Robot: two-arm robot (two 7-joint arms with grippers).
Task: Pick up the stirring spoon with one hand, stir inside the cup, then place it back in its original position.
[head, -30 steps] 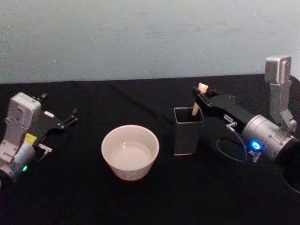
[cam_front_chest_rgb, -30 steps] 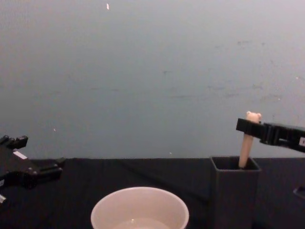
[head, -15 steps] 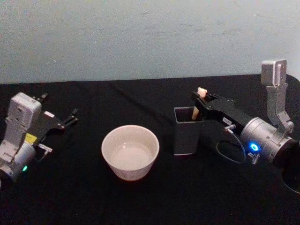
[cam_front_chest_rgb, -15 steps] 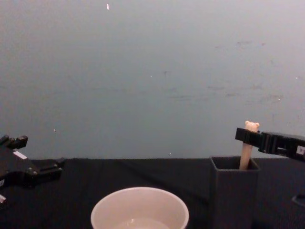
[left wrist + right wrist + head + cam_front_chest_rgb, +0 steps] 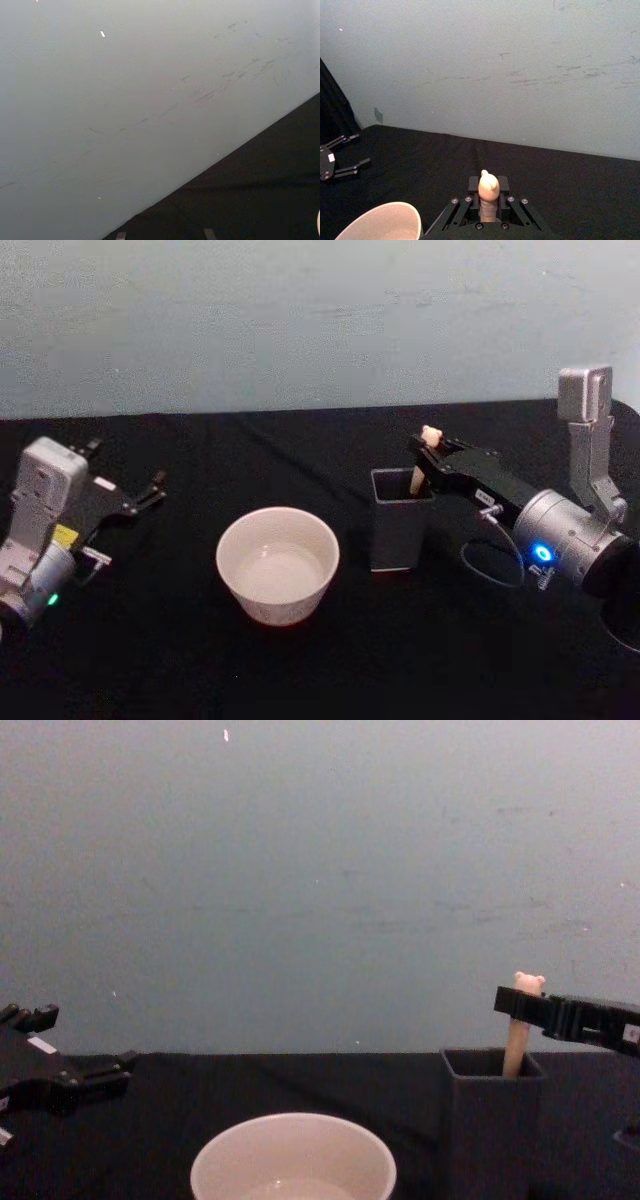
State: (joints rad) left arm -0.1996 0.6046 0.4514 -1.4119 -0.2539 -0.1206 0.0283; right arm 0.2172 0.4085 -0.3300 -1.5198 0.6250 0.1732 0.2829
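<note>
**Spoon held upright in the holder by the right gripper**

The stirring spoon (image 5: 424, 455) stands nearly upright in the dark grey square holder (image 5: 401, 519), its cream handle and small bear head rising above the holder's rim; its metal bowl is hidden inside. The right gripper (image 5: 428, 452) reaches in from the holder's right side and pinches the handle just below the bear head, its jaws pressed against either side of the handle. In the right wrist view the handle (image 5: 488, 195) stands between the two jaws, touching both. In the chest view the bear head (image 5: 529, 984) pokes up just above the gripper's black tip, over the holder (image 5: 492, 1120).

The cup (image 5: 277, 563), wide and cream-white, sits on the black table (image 5: 300, 670) just left of the holder, apart from it, with what looks like a little clear liquid in its bottom.

The left gripper (image 5: 150, 490) rests far to the left of the holder, well beyond the cup, its thin fingers spread and holding nothing.
</note>
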